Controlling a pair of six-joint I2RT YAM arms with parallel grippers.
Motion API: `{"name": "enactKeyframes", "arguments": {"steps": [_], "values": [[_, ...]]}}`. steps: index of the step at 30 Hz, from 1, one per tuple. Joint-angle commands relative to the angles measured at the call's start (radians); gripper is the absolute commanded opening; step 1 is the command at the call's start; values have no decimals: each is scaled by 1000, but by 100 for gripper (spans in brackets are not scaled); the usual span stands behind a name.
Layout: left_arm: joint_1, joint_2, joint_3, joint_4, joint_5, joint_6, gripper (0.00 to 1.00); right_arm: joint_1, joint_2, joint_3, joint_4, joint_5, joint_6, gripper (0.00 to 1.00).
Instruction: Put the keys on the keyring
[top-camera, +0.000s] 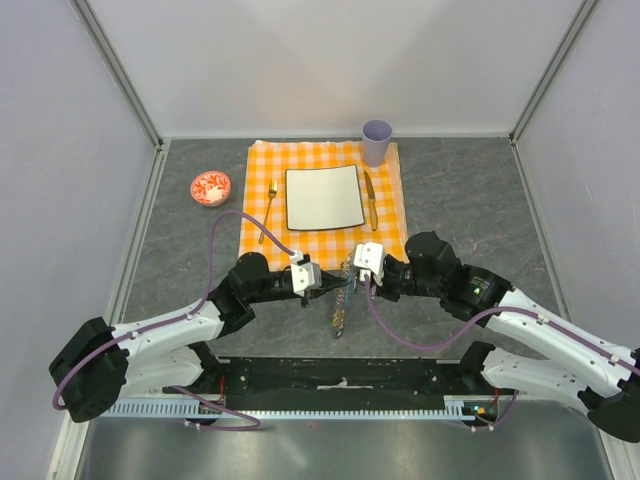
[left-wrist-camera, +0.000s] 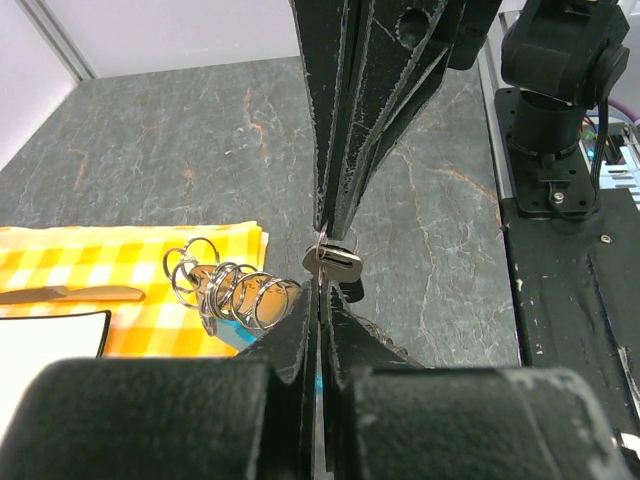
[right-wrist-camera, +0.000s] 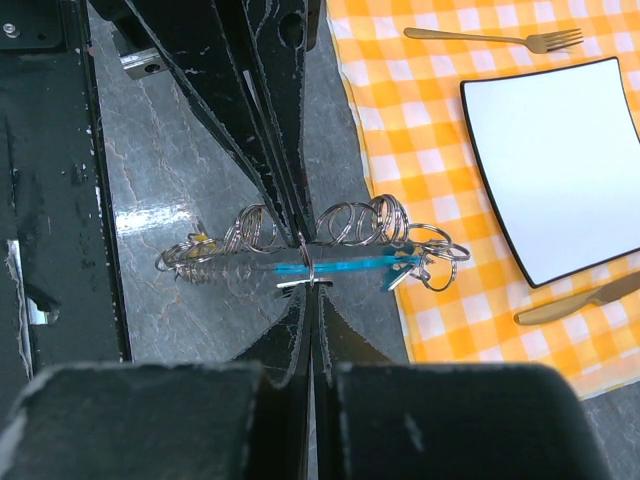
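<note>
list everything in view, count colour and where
cloth: 1, orange-white check, mid table
plate: 1, white, square, on cloth
fork: 1, gold, left of plate
knife: 1, gold, right of plate
cup: 1, lilac, cloth's far right corner
bowl: 1, red-white, left of cloth
keyring: 1, silvery rings, turquoise tag, between grippers
key: 1 clear, silvery, where grippers meet
table: 1, grey
left gripper: black, shut, tips at keyring
right gripper: black, shut, tips at keyring
</note>
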Motion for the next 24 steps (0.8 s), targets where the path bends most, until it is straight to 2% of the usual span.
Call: {"name": "enactKeyframes", "arguments": {"steps": [1, 12, 24], "values": [[7, -14, 16, 72, 34, 25, 2, 3, -6, -2, 21, -15, -6, 0], [9, -11, 17, 74, 30, 25, 2, 3, -3, 1, 13, -49, -14, 0], [9, -11, 16, 72, 23, 27, 2, 1, -11, 3, 1, -19, -15, 0]]}}
